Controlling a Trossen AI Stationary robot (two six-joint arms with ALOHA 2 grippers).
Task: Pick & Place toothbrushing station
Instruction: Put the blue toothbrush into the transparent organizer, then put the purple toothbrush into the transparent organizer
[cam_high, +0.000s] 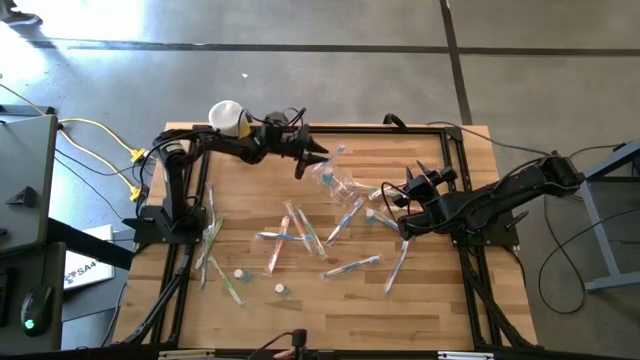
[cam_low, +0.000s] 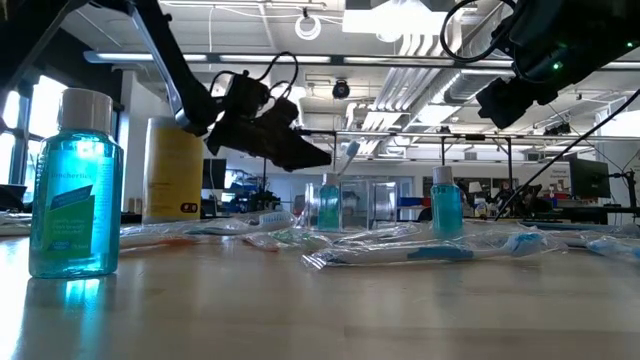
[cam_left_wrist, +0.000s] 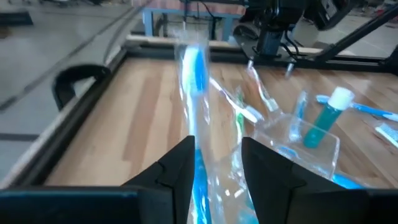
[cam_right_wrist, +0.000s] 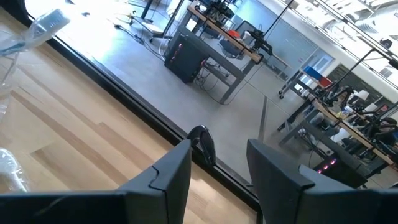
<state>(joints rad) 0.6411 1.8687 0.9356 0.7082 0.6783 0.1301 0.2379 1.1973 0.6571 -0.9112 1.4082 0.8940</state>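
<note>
My left claw (cam_left_wrist: 214, 165), fingers parted around a slim, light, slippery-wrapped blue toothbrush (cam_left_wrist: 194, 68), suits a mid-handle grip; my right claw (cam_right_wrist: 214, 165) hangs open, empty.

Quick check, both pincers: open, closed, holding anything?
Left pincer: open, a wrapped blue toothbrush standing between its fingers, grip loosened.
Right pincer: open, empty, above the tabletop.

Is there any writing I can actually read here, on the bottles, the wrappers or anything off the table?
"SA": black letters on a white sheet beside the table's left edge; the rest is cut off.
Label on the small teal bottle with a white cap: too blurred to read.
Print on the tall yellow cylinder: too small to read.
Wrapped blue toothbrush: no legible print.
</note>
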